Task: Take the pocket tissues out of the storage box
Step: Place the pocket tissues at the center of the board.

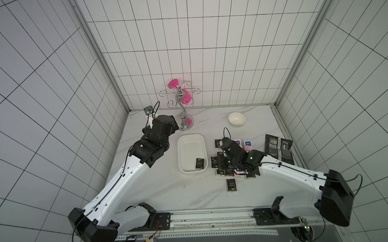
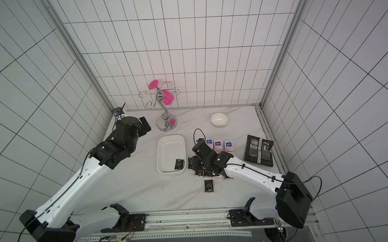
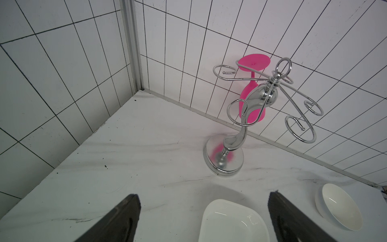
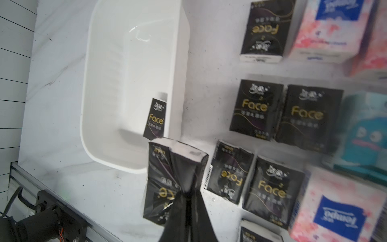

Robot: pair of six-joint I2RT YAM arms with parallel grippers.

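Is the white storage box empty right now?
Not empty: one black tissue pack lies inside the storage box, shown in both top views.

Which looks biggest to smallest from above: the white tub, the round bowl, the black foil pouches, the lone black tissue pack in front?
In a top view:
1. white tub, only barely ahead of the next
2. black foil pouches, taken as one pile
3. round bowl
4. lone black tissue pack

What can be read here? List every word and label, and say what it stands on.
"Face": black tissue packs, including one in the storage box.
"Tempo", upside down: blue label on a pink tissue pack.
Chinese print on the black packs, and the black foil pouches: too small or blurred.
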